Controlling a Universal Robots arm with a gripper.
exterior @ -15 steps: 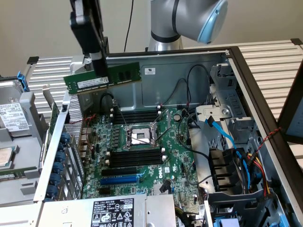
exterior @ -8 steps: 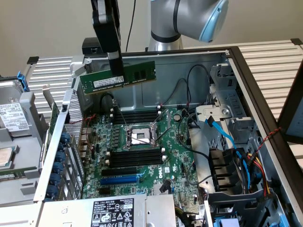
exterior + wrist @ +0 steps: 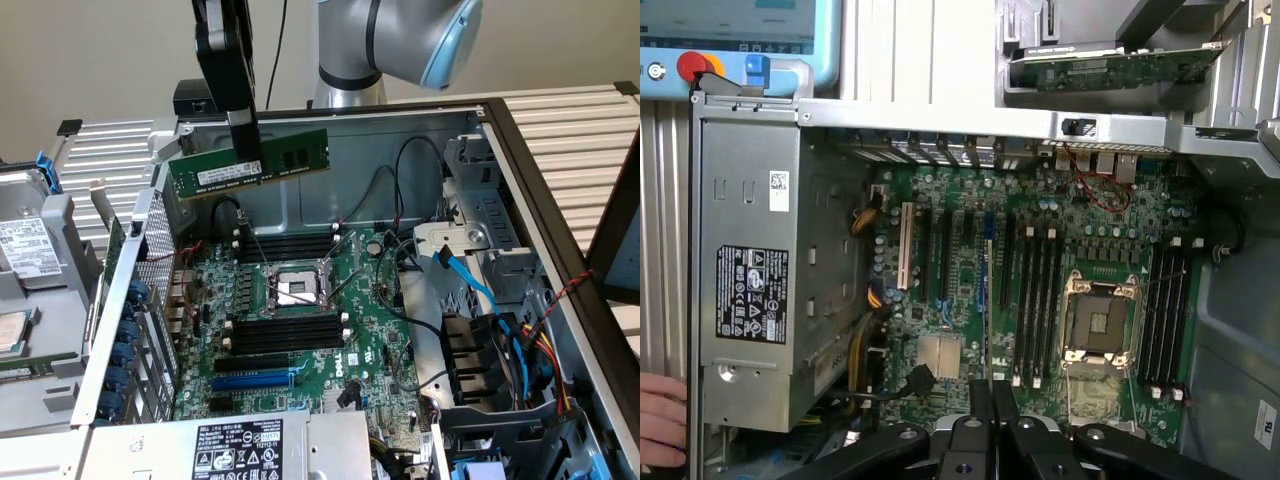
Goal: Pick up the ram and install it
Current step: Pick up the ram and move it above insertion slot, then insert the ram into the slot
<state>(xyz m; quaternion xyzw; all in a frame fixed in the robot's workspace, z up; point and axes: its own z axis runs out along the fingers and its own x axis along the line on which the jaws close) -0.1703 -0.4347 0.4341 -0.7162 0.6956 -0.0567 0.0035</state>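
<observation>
My claw (image 3: 246,150) is clamped on the ram (image 3: 290,158), near its middle. The ram hangs in the air above the open case (image 3: 400,108), slightly tilted, well clear of the motherboard (image 3: 370,330). A hand (image 3: 660,420) rests beside the power supply (image 3: 750,270).

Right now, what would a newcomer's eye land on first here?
The green ram hangs in the air, clamped in the gripper, over the open computer case. Below it lies the green motherboard with its bare processor socket. A person's hand shows beside the grey power supply.
</observation>
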